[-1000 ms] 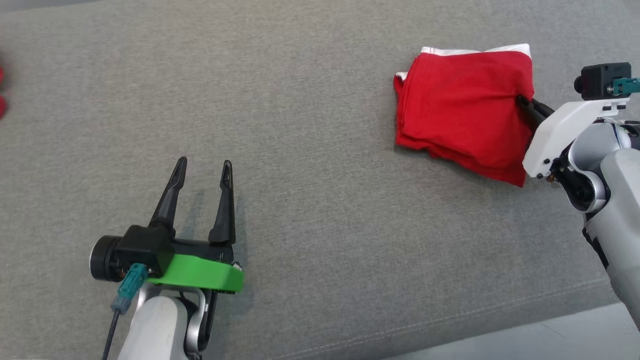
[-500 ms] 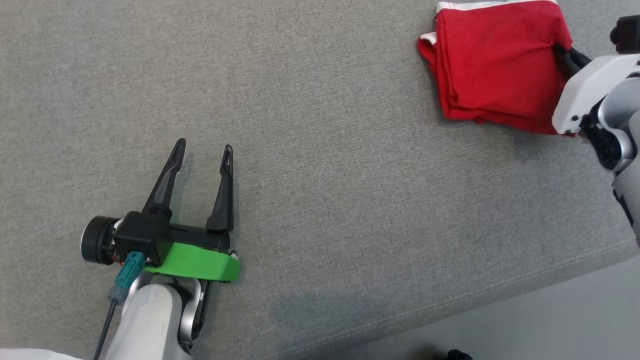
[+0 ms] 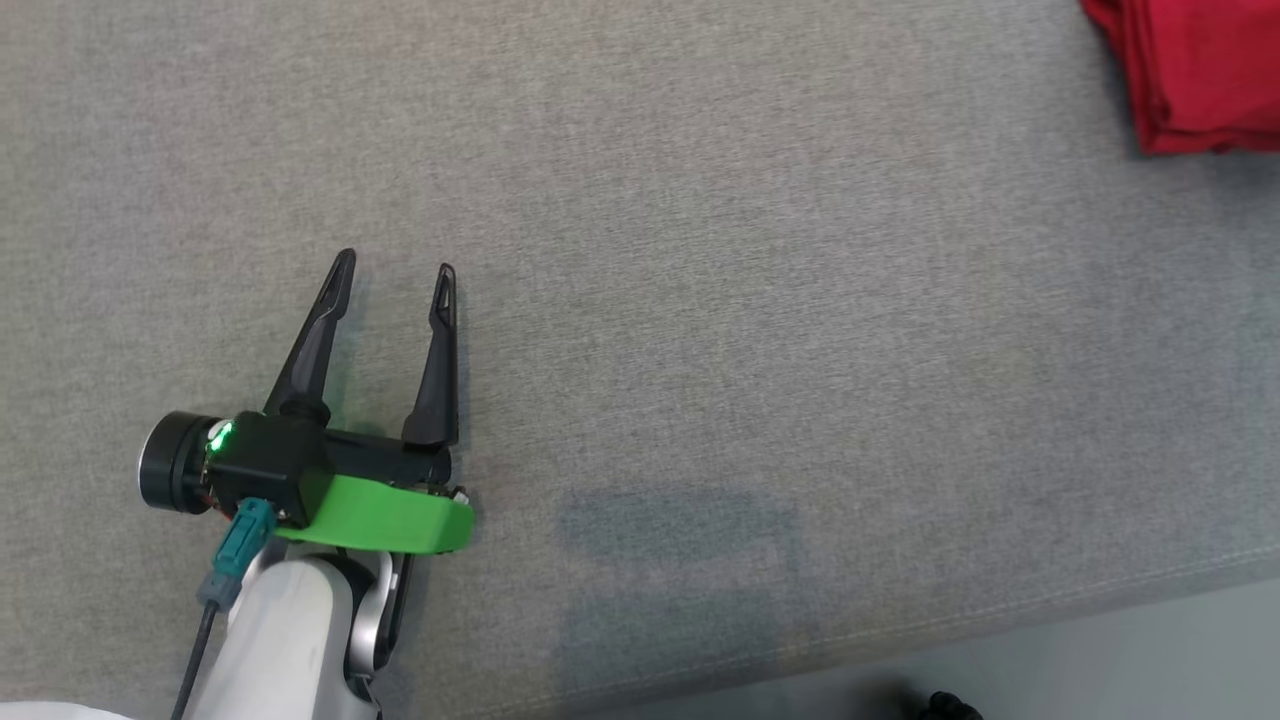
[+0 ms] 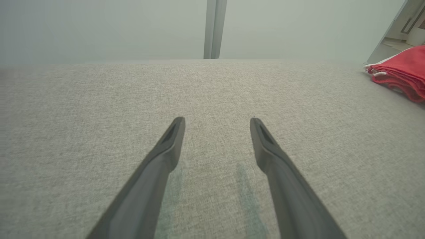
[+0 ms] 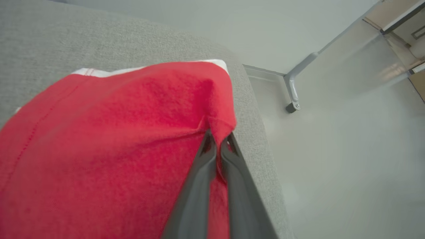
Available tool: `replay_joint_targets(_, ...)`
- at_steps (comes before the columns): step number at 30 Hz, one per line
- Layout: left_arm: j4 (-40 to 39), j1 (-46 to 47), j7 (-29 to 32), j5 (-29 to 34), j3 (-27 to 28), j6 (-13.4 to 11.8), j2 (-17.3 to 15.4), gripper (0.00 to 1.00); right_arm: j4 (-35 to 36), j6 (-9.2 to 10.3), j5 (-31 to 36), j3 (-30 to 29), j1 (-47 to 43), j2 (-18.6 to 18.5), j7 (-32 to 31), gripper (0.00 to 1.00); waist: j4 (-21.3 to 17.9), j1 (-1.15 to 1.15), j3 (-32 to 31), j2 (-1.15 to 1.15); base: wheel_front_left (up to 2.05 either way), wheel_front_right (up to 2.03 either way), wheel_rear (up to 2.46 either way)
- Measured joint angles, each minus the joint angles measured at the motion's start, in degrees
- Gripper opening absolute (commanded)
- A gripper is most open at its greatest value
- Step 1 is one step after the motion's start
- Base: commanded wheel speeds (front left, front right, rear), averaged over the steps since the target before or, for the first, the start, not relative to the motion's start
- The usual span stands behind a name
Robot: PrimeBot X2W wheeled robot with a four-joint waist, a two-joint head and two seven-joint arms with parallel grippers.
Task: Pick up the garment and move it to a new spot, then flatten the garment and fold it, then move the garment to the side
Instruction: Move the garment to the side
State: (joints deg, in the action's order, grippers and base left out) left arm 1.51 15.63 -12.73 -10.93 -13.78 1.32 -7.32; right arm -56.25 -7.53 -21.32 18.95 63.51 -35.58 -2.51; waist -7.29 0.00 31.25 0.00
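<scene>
You have a grey upholstered cushion (image 3: 700, 300) of coarse woven cloth, matt, with a stitched seam along its front edge. By its right edge, the red folded cloth garment (image 3: 1190, 90) looks soft and slightly fuzzy, with white trim. The left gripper (image 3: 395, 265) has dark fingers (image 3: 312, 350) of smooth matt plastic. Its green bracket (image 3: 380, 515) looks like plastic too, and the pale forearm shell (image 3: 290, 640) has a slight sheen. Past the cushion's edge, the pale floor (image 5: 332, 166) is smooth and faintly glossy, and the grey tubular leg (image 5: 292, 89) looks like painted metal.
</scene>
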Motion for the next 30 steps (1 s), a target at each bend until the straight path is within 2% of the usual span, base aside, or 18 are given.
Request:
replay_joint_targets(8, -1.26, -0.01, 0.47, 0.38, -0.35, -0.38, -0.56, 1.0, -6.11, -0.01, 6.41, -1.4, 2.7, -0.65, 3.74, 0.0, 2.1, 0.0, 1.88, 0.0, 0.0, 0.0, 0.0)
replay_joint_targets(9, -1.49, -0.01, 0.54, 0.38, -0.35, -0.42, -0.69, 1.0, -7.83, -0.01, 8.18, -3.12, 3.61, -0.6, 6.04, 0.48, 2.39, 0.0, 2.2, 0.0, 0.0, 0.0, 0.0)
replay_joint_targets(10, -1.53, -0.01, 0.55, 0.38, -0.4, -0.58, -0.76, 1.0, -8.68, -0.01, 8.96, -3.79, 4.14, -0.45, 6.84, 1.0, 2.45, 0.0, 2.28, 0.0, 0.0, 0.0, 0.0)
replay_joint_targets(18, -1.63, -0.02, 0.58, 0.38, -0.79, -1.08, -0.88, 1.0, -12.29, -0.01, 15.25, -6.83, 5.21, 2.44, 12.99, 1.0, 1.56, 0.0, 1.16, 0.0, 0.0, 0.0, 0.0)
replay_joint_targets(24, -0.31, -0.03, 0.23, -0.68, -0.69, -1.19, -0.51, 1.0, -12.17, -0.01, 16.28, -7.69, 5.12, 5.39, 15.7, 1.0, 1.13, 0.0, -1.15, 0.0, 0.0, 0.0, 0.0)
replay_joint_targets(30, 2.9, -0.17, -0.86, -2.66, 0.88, -1.77, -0.1, 1.0, -9.13, -0.01, 15.41, -6.94, 2.72, 8.83, 17.14, 1.0, 1.15, 0.0, -4.92, 0.0, 0.0, 0.0, 0.0)
